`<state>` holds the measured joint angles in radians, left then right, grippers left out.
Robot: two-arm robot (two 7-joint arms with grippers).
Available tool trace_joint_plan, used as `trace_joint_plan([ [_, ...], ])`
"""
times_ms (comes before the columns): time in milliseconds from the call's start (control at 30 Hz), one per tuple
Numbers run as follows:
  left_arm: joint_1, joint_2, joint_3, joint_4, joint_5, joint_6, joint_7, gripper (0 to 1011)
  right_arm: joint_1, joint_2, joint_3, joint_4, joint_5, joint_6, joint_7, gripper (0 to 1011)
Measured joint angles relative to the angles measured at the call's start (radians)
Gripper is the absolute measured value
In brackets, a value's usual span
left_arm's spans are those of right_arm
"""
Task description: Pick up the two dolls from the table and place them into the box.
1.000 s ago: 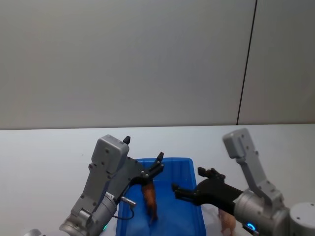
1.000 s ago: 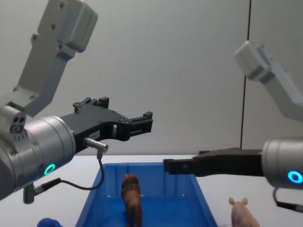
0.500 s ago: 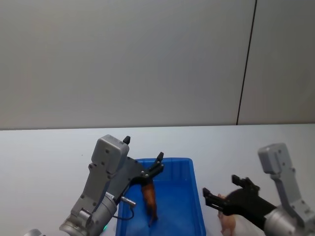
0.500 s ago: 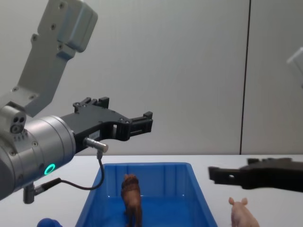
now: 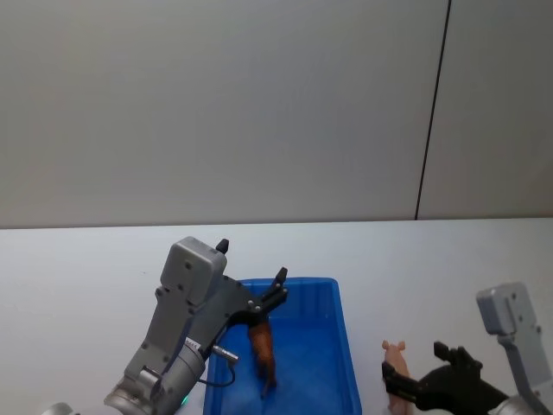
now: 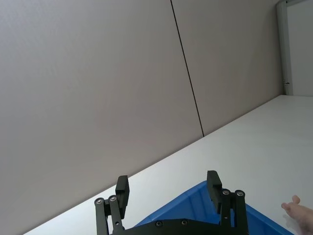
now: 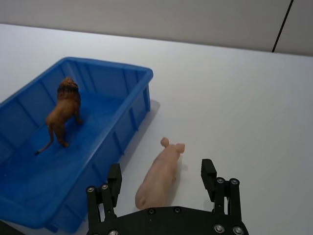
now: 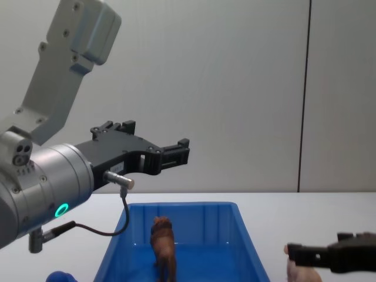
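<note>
The lion (image 5: pixel 263 350) stood in the box (image 5: pixel 298 283), left of its middle, and the box sat on the table (image 5: pixel 86 259). The pig (image 5: pixel 396 380) was on the table just right of the box, apart from its wall. The right gripper (image 7: pixel 161 170) hung low over the pig, one spread finger on either side. The left gripper (image 8: pixel 183 151) hovered above the box's left side, fingers apart. A small rounded object (image 8: pixel 61 276) lay left of the box.

A plain grey matte wall (image 5: pixel 216 112) stands behind, evenly lit. A thin dark vertical seam (image 5: pixel 433 112) divides it, the wider panel lying left of the seam. From the seam's foot a flat white tabletop (image 5: pixel 86 264) spreads forward.
</note>
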<state>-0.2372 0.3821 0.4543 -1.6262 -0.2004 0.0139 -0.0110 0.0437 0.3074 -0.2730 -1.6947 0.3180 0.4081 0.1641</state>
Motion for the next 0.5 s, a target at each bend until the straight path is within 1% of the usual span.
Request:
trace_joint_plan([
  [200,0.0,0.0,0.0,0.0,0.0,0.0,0.0,1002,-0.006,0.0,-0.001,0.017,0.009,0.014,0.001,1001],
  [467,0.0,0.0,0.0,0.0,0.0,0.0,0.0,1002,-0.003,-0.012,-0.01,0.054,0.012,0.027,0.01,999],
  [500,0.0,0.0,0.0,0.0,0.0,0.0,0.0,1002,-0.001,-0.015,-0.011,0.061,0.012,0.028,0.011,950],
])
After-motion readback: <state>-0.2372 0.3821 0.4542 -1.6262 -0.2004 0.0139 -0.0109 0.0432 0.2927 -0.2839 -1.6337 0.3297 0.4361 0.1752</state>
